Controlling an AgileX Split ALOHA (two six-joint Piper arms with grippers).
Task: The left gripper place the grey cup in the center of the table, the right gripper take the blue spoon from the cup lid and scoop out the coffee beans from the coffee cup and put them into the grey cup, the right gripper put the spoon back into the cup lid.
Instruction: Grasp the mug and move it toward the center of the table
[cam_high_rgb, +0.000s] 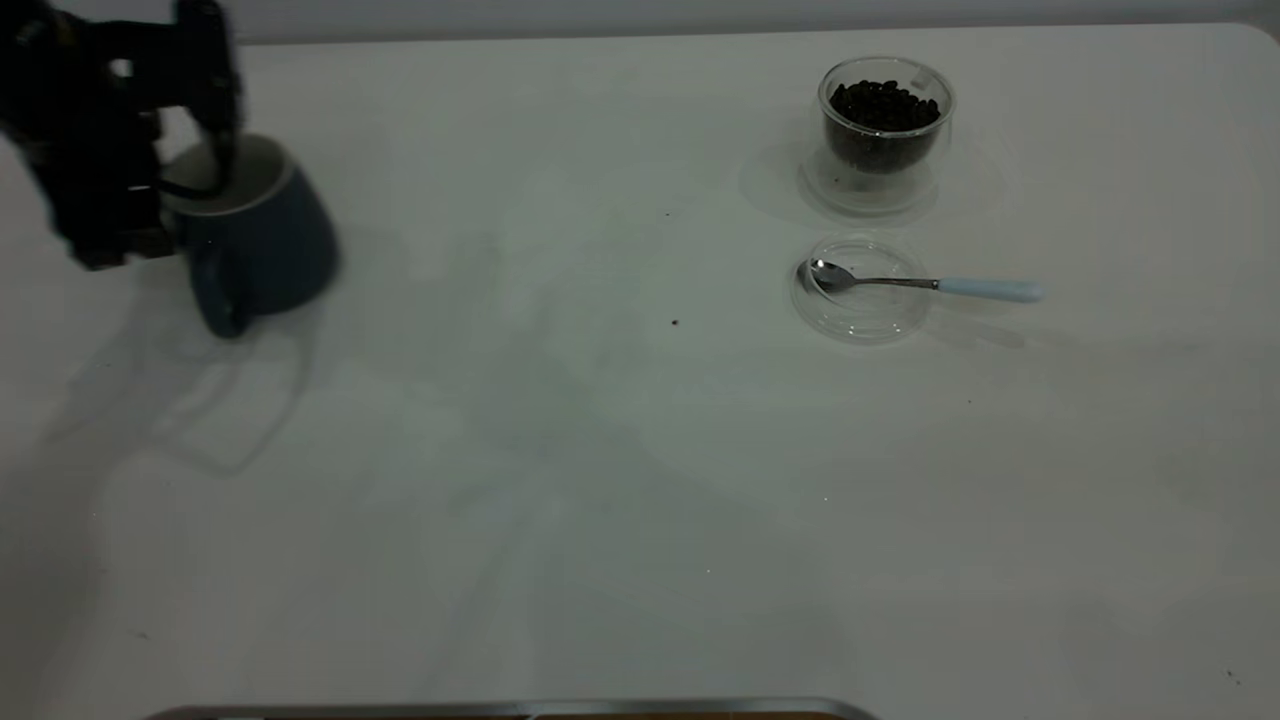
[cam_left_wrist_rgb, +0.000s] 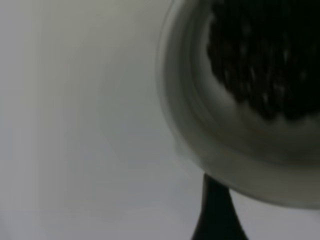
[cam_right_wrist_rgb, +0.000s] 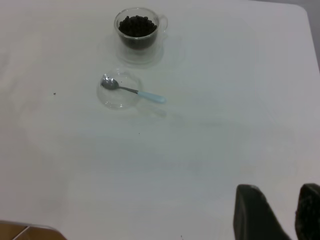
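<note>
At the table's far left, my left gripper (cam_high_rgb: 200, 170) is shut on the rim of the grey cup (cam_high_rgb: 265, 240), with one finger inside the cup. The dark cup is tilted, handle toward the front. In the left wrist view its pale rim (cam_left_wrist_rgb: 200, 125) fills the picture beside one dark finger (cam_left_wrist_rgb: 215, 215). The blue-handled spoon (cam_high_rgb: 900, 283) lies with its bowl in the clear cup lid (cam_high_rgb: 860, 315). Behind it stands the glass coffee cup (cam_high_rgb: 885, 130), full of beans. My right gripper (cam_right_wrist_rgb: 282, 217) is open, far from the spoon (cam_right_wrist_rgb: 132, 91), and out of the exterior view.
Two stray specks, probably beans (cam_high_rgb: 675, 322), lie on the white table between the two sides. A metal strip (cam_high_rgb: 500, 708) runs along the table's front edge. The right wrist view shows the lid (cam_right_wrist_rgb: 119, 100), the coffee cup (cam_right_wrist_rgb: 137, 30) and the table's corner.
</note>
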